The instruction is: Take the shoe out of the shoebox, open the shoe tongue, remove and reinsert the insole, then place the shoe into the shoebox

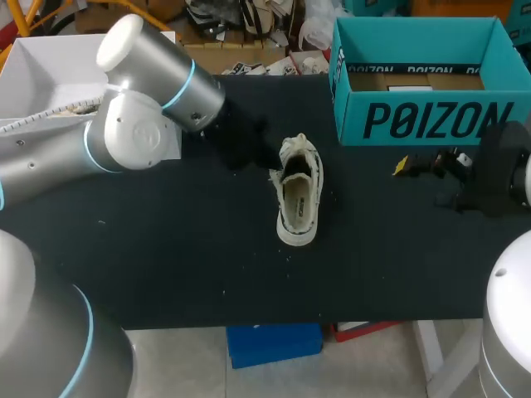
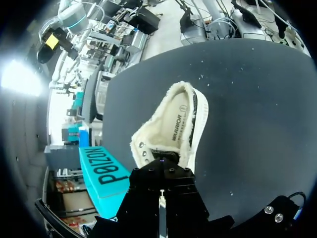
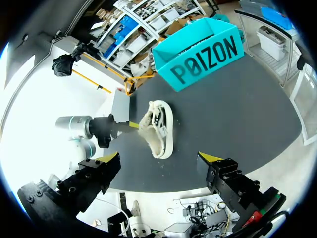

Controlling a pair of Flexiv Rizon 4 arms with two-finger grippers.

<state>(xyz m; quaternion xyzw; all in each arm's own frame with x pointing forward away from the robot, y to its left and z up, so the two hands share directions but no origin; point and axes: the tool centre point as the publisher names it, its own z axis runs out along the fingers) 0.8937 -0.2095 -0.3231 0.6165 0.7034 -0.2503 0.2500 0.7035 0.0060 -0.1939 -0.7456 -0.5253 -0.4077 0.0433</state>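
Cloth shoe [image 2: 173, 129] on matt table [image 2: 257, 99].
Off-white canvas, fleecy lining and frayed, rough rim just ahead of the left claw [image 2: 161, 166], itself matt black; dark table finely speckled; box [image 1: 423, 116] beyond it smooth teal cardboard.

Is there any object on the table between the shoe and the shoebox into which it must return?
Nothing visible lies between them: only dark table shows between the shoe and the shoebox. The right gripper, fingers open, hangs before the shoebox's front wall, near that path but seemingly to its side.
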